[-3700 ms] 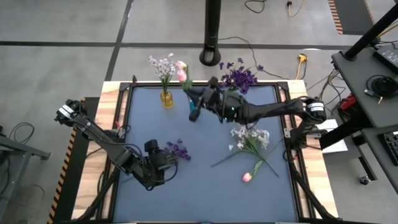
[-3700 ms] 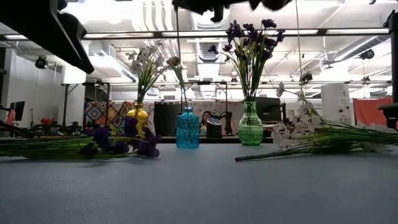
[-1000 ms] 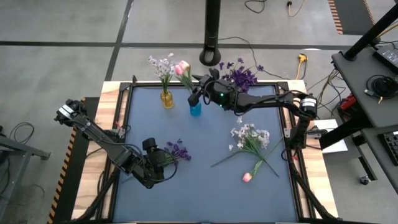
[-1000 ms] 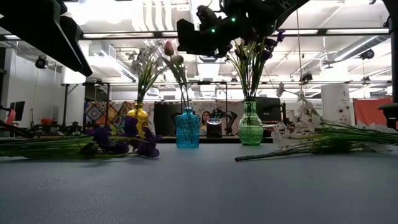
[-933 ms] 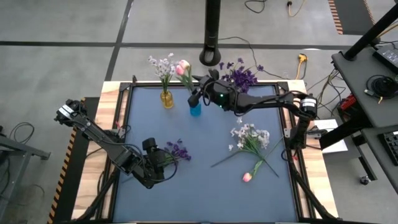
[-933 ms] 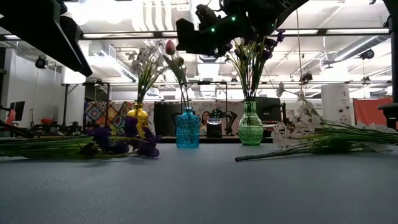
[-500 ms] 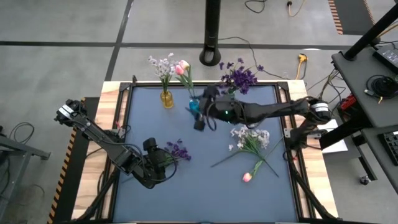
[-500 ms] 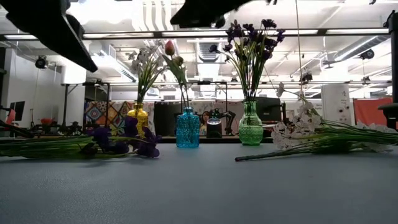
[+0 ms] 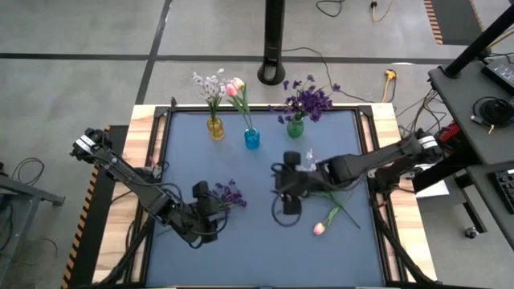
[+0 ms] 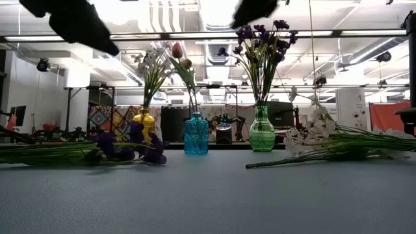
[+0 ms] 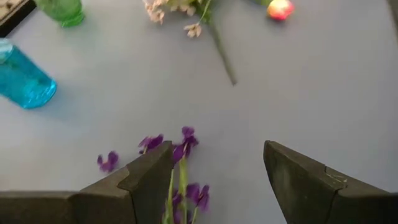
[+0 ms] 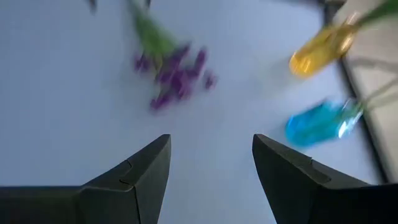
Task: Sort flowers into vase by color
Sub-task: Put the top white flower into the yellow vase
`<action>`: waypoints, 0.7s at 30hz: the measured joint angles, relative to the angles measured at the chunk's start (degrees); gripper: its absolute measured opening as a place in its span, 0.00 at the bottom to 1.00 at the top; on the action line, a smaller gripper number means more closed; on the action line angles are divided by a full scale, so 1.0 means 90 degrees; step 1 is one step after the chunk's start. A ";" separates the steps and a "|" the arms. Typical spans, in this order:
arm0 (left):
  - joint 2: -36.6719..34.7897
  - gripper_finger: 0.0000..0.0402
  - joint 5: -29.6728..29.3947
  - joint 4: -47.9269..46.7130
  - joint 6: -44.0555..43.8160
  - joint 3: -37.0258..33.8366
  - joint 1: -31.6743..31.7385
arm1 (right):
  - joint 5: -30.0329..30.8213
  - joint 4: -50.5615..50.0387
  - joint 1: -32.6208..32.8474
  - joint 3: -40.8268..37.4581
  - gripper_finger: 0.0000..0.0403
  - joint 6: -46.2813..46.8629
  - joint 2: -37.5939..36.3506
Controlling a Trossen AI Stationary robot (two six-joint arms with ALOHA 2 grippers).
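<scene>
Purple flowers lie under the wide, empty left end effector; right end effector hangs open, empty.

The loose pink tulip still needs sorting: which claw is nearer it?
Right. The right claw hangs just beside the tulip; the left claw sits across the table by the purple flower.

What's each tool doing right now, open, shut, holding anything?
Left tool: open, empty, above the dark purple flower stem.
Right tool: open, empty, over the blue mat.
</scene>
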 joint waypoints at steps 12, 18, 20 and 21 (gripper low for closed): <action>0.0522 0.59 -0.0010 0.1757 0.1424 0.0009 0.0102 | -0.0549 -0.2160 0.1143 -0.0010 0.54 0.2881 0.0017; 0.1091 0.59 -0.0010 0.2437 0.2223 0.0204 0.0402 | -0.0606 -0.2660 0.1614 -0.0010 0.54 0.4147 0.0017; 0.1294 0.59 -0.0009 0.2453 0.2285 0.0321 0.0525 | -0.0585 -0.2806 0.1749 -0.0012 0.54 0.4545 0.0017; 0.1401 0.59 -0.0008 0.2445 0.2302 0.0362 0.0585 | -0.0488 -0.2887 0.1808 -0.0012 0.54 0.4750 0.0017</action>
